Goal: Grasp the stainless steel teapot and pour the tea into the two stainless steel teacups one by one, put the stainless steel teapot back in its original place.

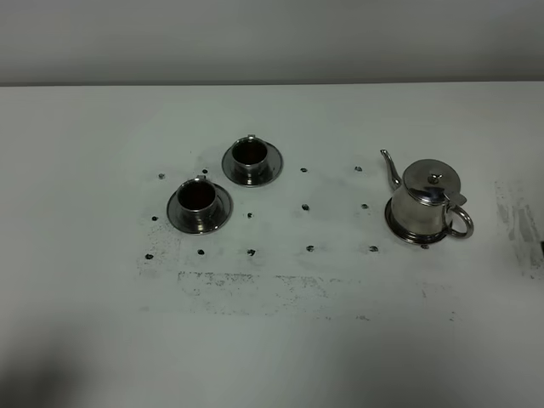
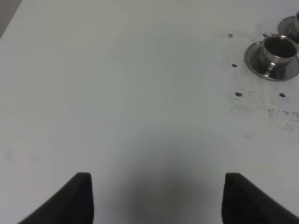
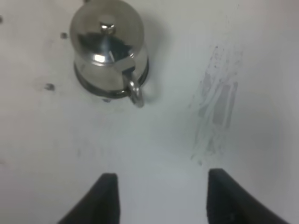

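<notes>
The stainless steel teapot [image 1: 429, 200] stands upright on its flared base [image 1: 399, 228] at the right, spout to the back left and loop handle to the front right. The two stainless steel teacups stand on saucers at the left: the nearer one [image 1: 197, 200] and the farther one [image 1: 250, 156], both dark inside. Neither arm shows in the high view. My right gripper [image 3: 161, 196] is open and holds nothing, a short way back from the teapot [image 3: 108, 46] on its handle side. My left gripper [image 2: 156, 200] is open over bare table, far from the nearer cup [image 2: 279, 49].
Small dark dots [image 1: 306, 207] mark a grid on the white table between cups and teapot. A scuffed grey patch [image 1: 518, 221] lies right of the teapot, also in the right wrist view as a scuffed patch [image 3: 217, 102]. More faint scuffs [image 1: 255, 280] run along the front.
</notes>
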